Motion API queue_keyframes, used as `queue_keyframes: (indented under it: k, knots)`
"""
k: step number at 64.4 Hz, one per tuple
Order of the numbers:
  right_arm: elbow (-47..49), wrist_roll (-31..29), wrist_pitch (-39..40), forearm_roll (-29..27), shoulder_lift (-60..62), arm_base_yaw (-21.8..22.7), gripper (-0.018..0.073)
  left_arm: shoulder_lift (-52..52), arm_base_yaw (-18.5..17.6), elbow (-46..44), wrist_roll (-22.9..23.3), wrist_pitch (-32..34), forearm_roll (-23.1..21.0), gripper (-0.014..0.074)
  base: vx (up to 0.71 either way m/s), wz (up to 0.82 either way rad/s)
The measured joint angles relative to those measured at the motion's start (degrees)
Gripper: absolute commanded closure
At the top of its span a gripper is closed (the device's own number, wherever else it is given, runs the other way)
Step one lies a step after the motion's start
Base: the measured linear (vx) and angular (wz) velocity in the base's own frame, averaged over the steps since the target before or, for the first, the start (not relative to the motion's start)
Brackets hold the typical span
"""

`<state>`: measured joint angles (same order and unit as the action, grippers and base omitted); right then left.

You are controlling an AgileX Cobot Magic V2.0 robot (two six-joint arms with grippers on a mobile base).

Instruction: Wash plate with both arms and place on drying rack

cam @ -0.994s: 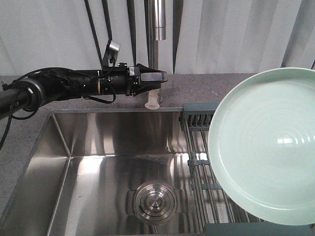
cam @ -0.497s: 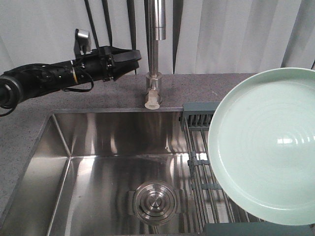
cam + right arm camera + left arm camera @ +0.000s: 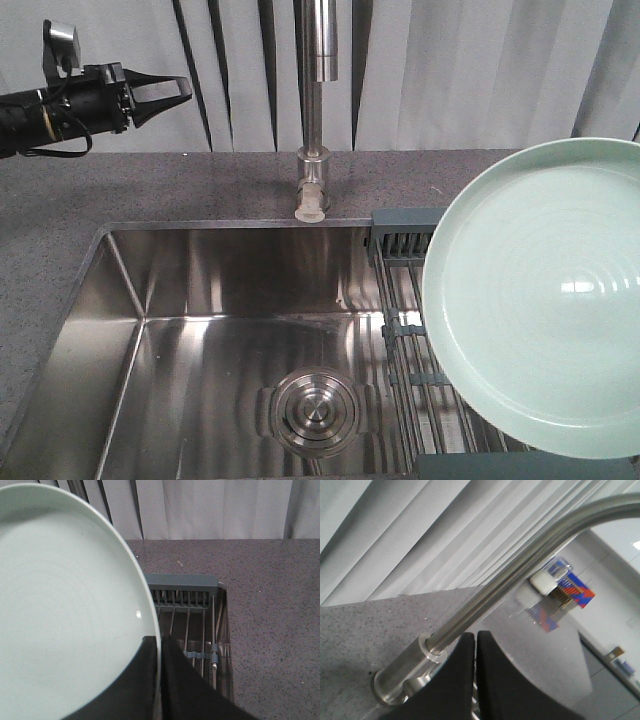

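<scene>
Gripping the plate (image 3: 540, 300) by its rim with the right pincer (image 3: 159, 644), clamping one black finger onto each face of the edge. Holding it steeply tilted at far right, turning the concave ringed face toward the front view, over the drying rack (image 3: 400, 330). Hiding most of the rods behind it, leaving only the left rods, the cross clips and the two end bars showing. Contact with the rods: cannot tell. Hovering the left pincer (image 3: 186, 88) high at upper left, above the grey speckled bench (image 3: 150, 185) and in front of the pale curtain (image 3: 450, 70), well apart from the plate. Pointing its tips rightward toward the faucet (image 3: 312, 100), pressing the fingers together on nothing, showing only a hairline slit in the wrist view, just short of the faucet's base and curved pipe. Noting below a steel sink (image 3: 200, 270), carrying a round drain (image 3: 315, 405) at its bottom and bearing the rack along its right side.
</scene>
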<state>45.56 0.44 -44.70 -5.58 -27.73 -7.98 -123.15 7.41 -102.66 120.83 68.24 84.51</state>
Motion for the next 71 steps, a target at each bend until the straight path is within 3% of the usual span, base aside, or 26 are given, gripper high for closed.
queue_keyframes:
  k: [17,32,48,71]
  knots:
    - [0.0,0.0,0.0,0.0,0.0,0.0,0.0563,9.24,3.56,0.38,0.05,1.04,16.77,0.0604,0.0,0.0]
    - [0.0,0.0,0.0,0.0,0.0,0.0,0.0563,19.21,8.96,7.92,0.05,1.83,16.99,0.0604,0.0,0.0]
    - [0.0,0.0,0.0,-0.86,0.0,0.0,0.0563,32.12,15.18,25.26,0.05,1.78,16.99,0.0604,0.0,0.0]
    - [0.0,0.33,-0.25,-1.14,0.0,0.0,0.0563,56.01,16.63,49.23,-0.73,0.85,16.99,0.0604,0.0,0.0]
